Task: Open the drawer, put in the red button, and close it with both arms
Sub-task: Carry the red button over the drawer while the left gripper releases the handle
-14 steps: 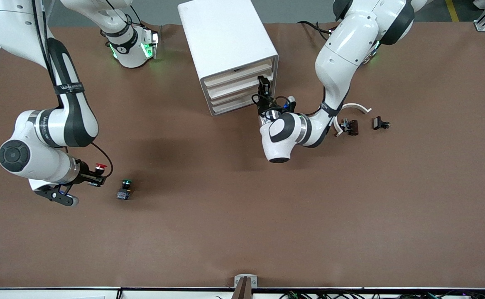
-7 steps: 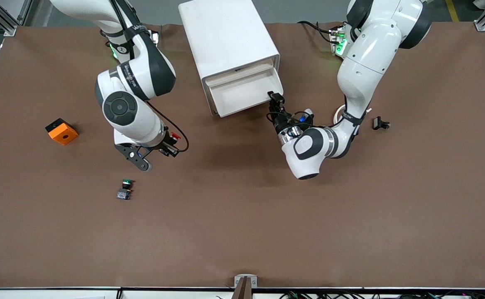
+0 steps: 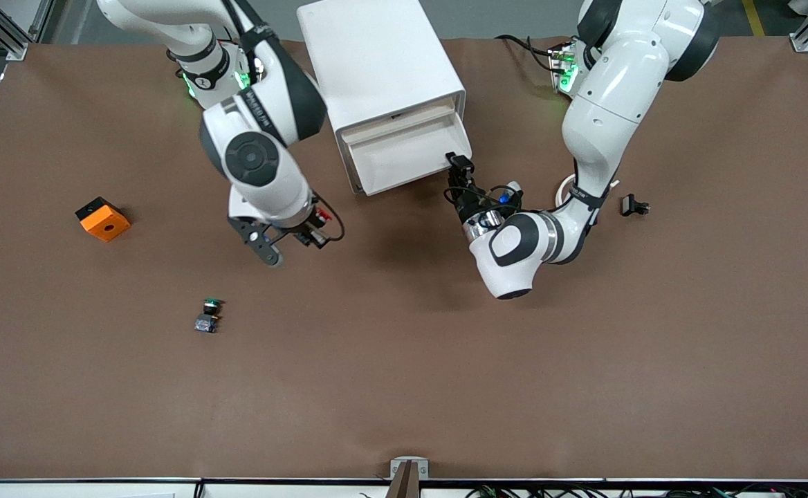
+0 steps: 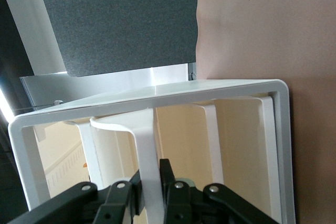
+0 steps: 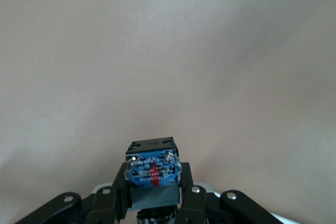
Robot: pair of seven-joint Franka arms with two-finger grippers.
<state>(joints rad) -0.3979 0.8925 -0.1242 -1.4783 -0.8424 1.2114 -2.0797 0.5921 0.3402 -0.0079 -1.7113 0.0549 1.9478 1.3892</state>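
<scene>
Brown matting covers the table (image 3: 404, 387) in the front view, and the white cabinet (image 3: 376, 62) stands between the two arm bases with its uppermost drawer (image 3: 404, 155) pulled out. The left gripper (image 3: 461, 166) sits at the drawer's front corner toward the left arm's end, its fingers clamped on the front panel. The right gripper (image 3: 310, 232) hangs over bare matting just short of the cabinet, toward the right arm's end — the red button (image 3: 319, 225) is pinched between its fingers. Well apart from that gripper, nearer the camera, a green-capped button (image 3: 208, 315) lies on the table, and an orange block (image 3: 102, 218) sits toward the right arm's end.

Left wrist view: the left gripper's (image 4: 152, 187) fingers (image 4: 122, 198) close narrowly on the drawer's (image 4: 231, 140) thin front wall, the cream interior showing past them.

Right wrist view: the right gripper (image 5: 153, 192) holds the red button (image 5: 152, 174) by its body — blue label facing the camera, plain matting below.
</scene>
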